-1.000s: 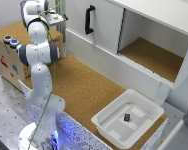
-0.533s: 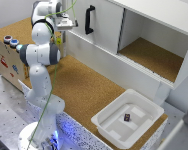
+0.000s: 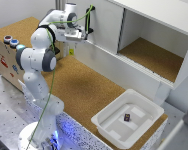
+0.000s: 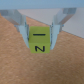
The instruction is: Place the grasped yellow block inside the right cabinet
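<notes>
The yellow block (image 4: 39, 43), marked with dark lines, sits clamped between the two fingers of the end effector (image 4: 39, 36), which is closed on its sides; the wrist view shows cork-brown worktop (image 3: 89, 85) beneath it. In the exterior view the end effector (image 3: 85, 34) hangs above the worktop near the door panel with the black handle (image 3: 89, 19), well apart from the right cabinet (image 3: 154, 55). Likely hazards: collision with the door or cabinet wall during transfer, or the small block slipping from the grip. A white tub (image 3: 144, 107) holding a dark cube (image 3: 127, 117) lies nearby.
</notes>
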Available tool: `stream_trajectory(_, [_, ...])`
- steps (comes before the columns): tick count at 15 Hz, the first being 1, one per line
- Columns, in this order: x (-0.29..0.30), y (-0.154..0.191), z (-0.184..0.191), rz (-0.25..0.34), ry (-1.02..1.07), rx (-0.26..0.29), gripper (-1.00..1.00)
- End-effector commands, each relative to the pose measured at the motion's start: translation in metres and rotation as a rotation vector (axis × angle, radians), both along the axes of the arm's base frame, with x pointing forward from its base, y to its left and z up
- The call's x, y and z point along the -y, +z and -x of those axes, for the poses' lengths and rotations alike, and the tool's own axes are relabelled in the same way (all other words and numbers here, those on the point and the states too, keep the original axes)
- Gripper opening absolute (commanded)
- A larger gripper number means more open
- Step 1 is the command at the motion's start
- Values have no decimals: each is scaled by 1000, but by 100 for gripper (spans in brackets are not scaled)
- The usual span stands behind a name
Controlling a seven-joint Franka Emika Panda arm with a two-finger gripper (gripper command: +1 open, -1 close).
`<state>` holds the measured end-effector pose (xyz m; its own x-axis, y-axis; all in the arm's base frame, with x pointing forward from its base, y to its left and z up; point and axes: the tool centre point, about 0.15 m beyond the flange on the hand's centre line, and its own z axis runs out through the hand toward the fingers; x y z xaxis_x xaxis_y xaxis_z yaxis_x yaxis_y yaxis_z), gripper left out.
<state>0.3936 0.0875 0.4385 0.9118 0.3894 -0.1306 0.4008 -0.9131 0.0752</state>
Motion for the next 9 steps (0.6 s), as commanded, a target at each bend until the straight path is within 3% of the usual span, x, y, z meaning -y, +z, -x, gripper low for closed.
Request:
stream_trajectory(1, [114,-3,-17,-59,-120,101,-100])
stream_trajectory(5, [201,-2,-45,-101,-181,116,-100])
stream_trajectory(9, [268,26,-68,-150,-211,230,-100])
